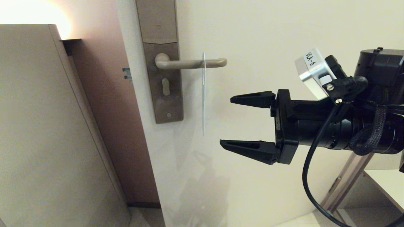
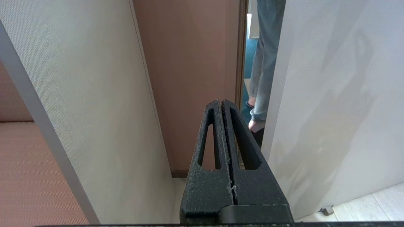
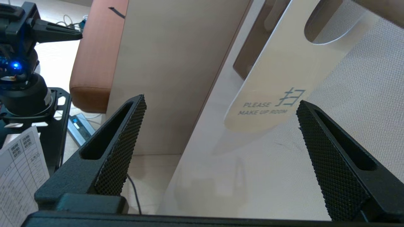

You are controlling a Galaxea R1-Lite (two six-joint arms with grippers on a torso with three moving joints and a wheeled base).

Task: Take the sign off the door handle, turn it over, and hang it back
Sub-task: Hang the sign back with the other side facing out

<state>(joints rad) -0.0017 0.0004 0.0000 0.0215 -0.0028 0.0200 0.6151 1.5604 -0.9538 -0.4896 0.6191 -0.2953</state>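
Observation:
The sign (image 1: 203, 94) hangs edge-on from the door handle (image 1: 189, 63), a taupe lever on a brown backplate (image 1: 164, 82). In the right wrist view the sign's white face (image 3: 284, 78) reads "PLEASE MAKE UP ROOM", and the lever passes through its round hole. My right gripper (image 1: 226, 121) is open a short way to the right of the sign's lower half, level and pointing at it without touching. Its fingers (image 3: 126, 138) stand wide with nothing between them. My left gripper (image 2: 221, 101) is shut and empty, parked low beside the door's edge.
The white door (image 1: 284, 31) stands ajar. A tall beige cabinet (image 1: 47, 126) is to its left, with a brown wall panel (image 1: 104, 94) between. A person's legs (image 2: 265, 63) show through the door gap. The door's frame (image 1: 347, 179) is at lower right.

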